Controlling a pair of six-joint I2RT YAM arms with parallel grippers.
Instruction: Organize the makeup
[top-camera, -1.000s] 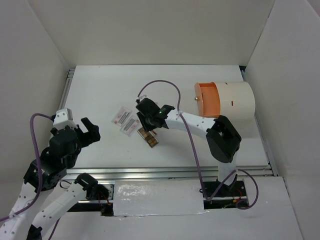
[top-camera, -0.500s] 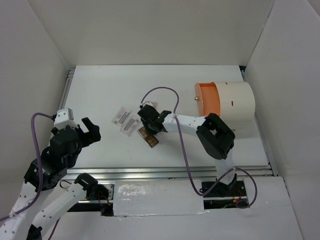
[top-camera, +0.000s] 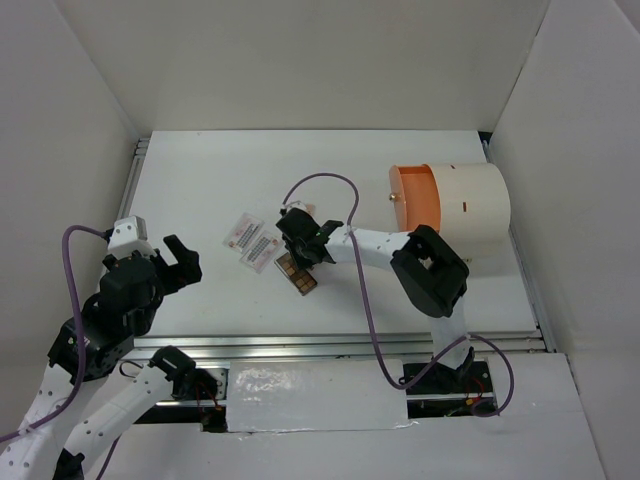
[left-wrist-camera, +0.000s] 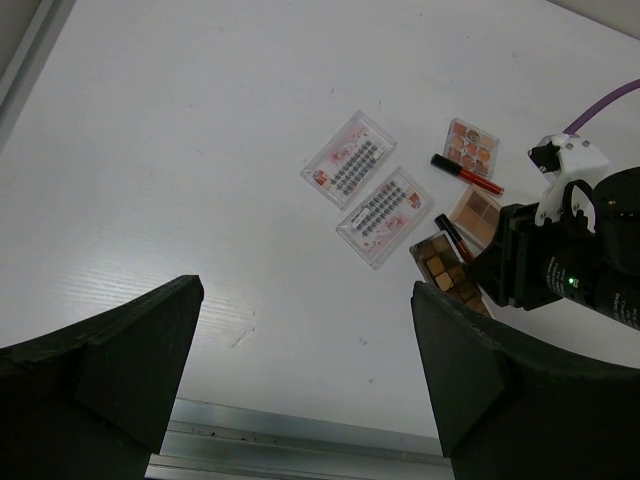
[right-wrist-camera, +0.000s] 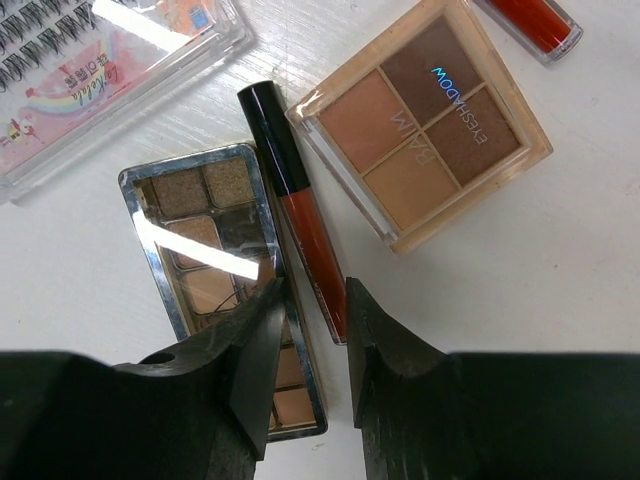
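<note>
Your right jaws stand narrow astride the red end of the dark-capped stick (right-wrist-camera: 300, 215); whether they pinch it you cannot tell. In that wrist's view the silver-framed palette (right-wrist-camera: 190, 250) lies against the stick's left side, the four-pan palette (right-wrist-camera: 420, 130) just right of it, a pink-printed packet (right-wrist-camera: 110, 70) up-left of it. Your left jaws gape wide, well apart from the stick, holding nothing

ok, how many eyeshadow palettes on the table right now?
3. A round-pan peach palette farthest from the arms, a square four-pan tan palette in the middle, a long silver-rimmed palette nearest, partly under the right gripper. No others visible.
</note>
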